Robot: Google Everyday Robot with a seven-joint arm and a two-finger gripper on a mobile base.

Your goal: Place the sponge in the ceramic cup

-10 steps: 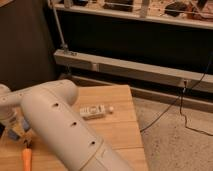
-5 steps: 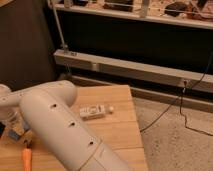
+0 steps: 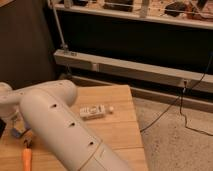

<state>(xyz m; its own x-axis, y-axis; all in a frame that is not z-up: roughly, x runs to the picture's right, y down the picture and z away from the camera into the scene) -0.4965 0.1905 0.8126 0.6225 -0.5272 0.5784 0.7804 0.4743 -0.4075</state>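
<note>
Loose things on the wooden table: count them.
3: white bottle lying mid-table, small white cap beside it, orange piece at left. The arm may hide more; the hand is partly in view at the left, closed on a blue-grey piece.

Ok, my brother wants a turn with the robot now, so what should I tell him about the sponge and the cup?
Gripper: partly in view at the left, closed. The big white arm fills the lower left and runs off towards the left edge.
Sponge: most likely in the gripper.
Cup: a small blue-grey thing is held in the gripper beside the arm. It is most likely the sponge; the cup cannot be made out.
Also there: a white bottle lying on its side and an orange thing.
Done: the gripper has just closed on something, most likely the sponge.
Left: lift the sponge, then put it in the cup.
</note>
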